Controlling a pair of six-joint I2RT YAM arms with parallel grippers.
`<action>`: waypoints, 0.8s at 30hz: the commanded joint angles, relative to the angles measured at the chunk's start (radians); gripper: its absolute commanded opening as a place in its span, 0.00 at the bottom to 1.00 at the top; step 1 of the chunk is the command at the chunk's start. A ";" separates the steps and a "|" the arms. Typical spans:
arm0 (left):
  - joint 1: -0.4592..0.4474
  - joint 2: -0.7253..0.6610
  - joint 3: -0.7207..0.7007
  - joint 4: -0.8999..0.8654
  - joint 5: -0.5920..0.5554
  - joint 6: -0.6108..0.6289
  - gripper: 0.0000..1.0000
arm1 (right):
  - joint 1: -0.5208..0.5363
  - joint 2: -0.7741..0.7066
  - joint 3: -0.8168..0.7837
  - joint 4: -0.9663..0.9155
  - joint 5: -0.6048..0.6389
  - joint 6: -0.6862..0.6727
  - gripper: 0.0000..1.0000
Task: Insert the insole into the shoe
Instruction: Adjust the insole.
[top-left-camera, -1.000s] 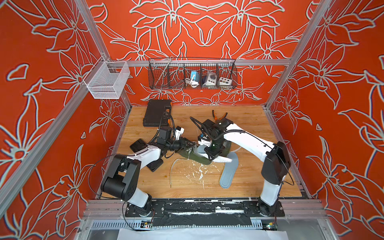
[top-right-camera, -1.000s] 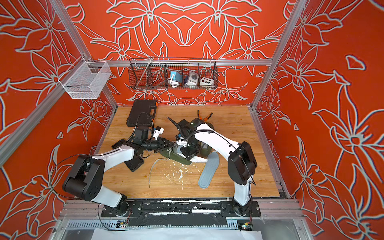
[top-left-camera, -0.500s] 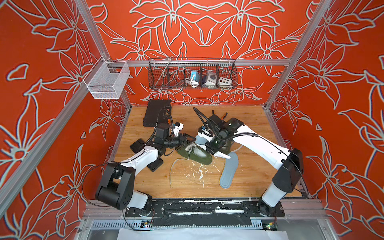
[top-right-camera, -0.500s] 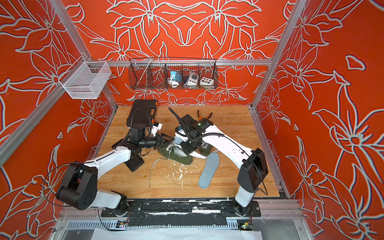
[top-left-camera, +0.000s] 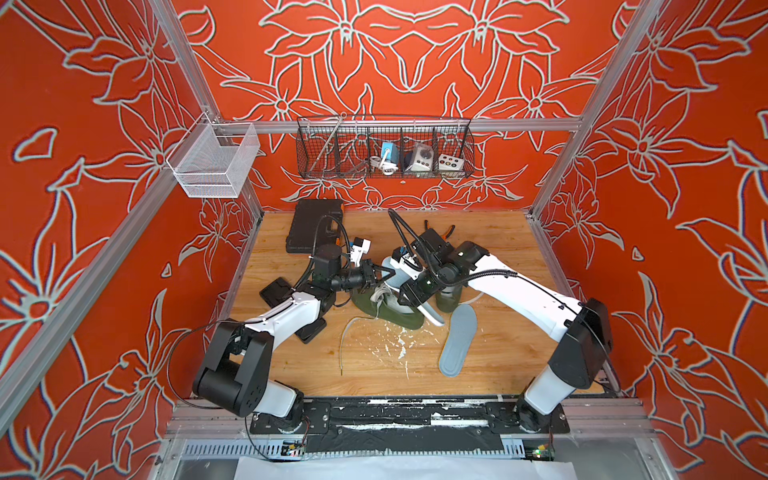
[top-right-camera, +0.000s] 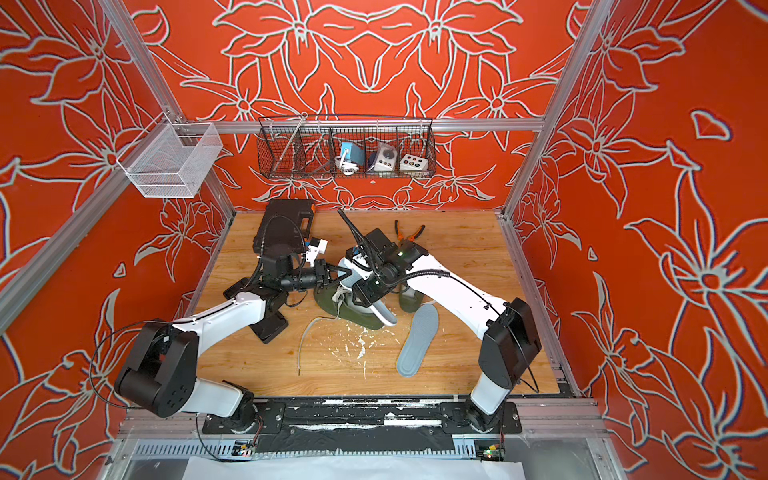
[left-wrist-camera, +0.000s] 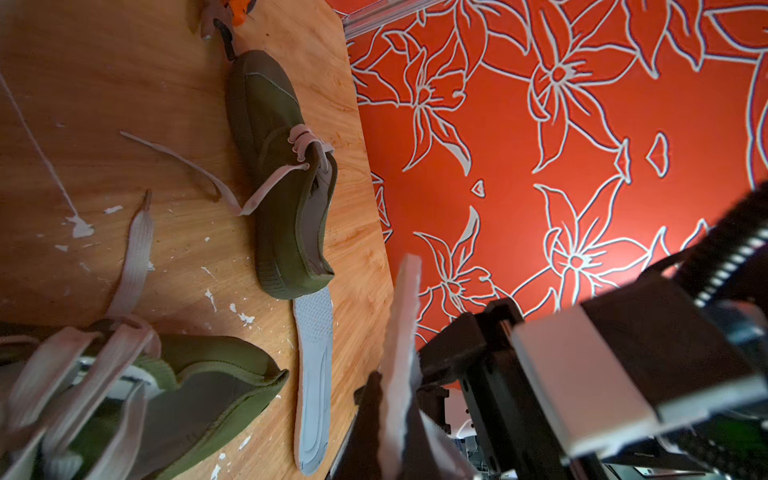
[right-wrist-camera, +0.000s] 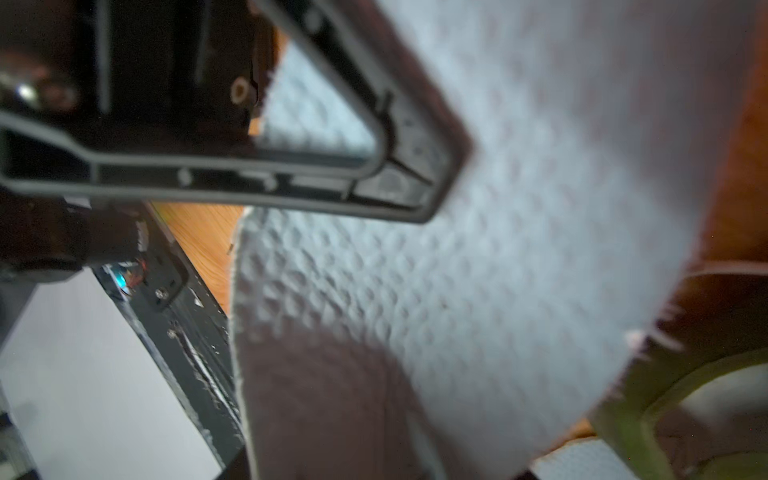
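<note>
We see left gripper (top-left-camera: 381, 275) pinched tight on upper end of pale insole (top-left-camera: 395, 277). Insole tilted over olive shoe (top-left-camera: 401, 319) near worktop (top-left-camera: 498, 257) centre. Lower end by shoe's opening; depth inside we cannot tell. Right gripper (top-left-camera: 410, 296) against insole, one finger (right-wrist-camera: 249, 189) across it; its spread we cannot tell. Second insole (top-left-camera: 457, 340) flat toward right edge, second shoe (top-left-camera: 451, 300) just beyond its far end.

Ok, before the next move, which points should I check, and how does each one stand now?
1. Left claw shut on the insole: ok.
2. Insole fully inside the shoe: not ok, one end is out, in the left claw.
3. Right claw grip: cannot tell.
4. Shoe resting on the table: ok.
5. Spare insole lying on the table beside the shoe: ok.
</note>
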 joint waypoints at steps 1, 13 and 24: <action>-0.010 -0.029 -0.046 0.130 -0.024 -0.092 0.00 | -0.002 -0.053 -0.051 0.139 -0.043 0.075 0.60; -0.010 -0.086 -0.142 0.266 -0.124 -0.254 0.00 | -0.004 -0.146 -0.210 0.390 -0.004 0.228 0.78; -0.006 -0.039 -0.156 0.300 -0.128 -0.395 0.00 | 0.045 -0.227 -0.291 0.399 0.167 0.082 0.85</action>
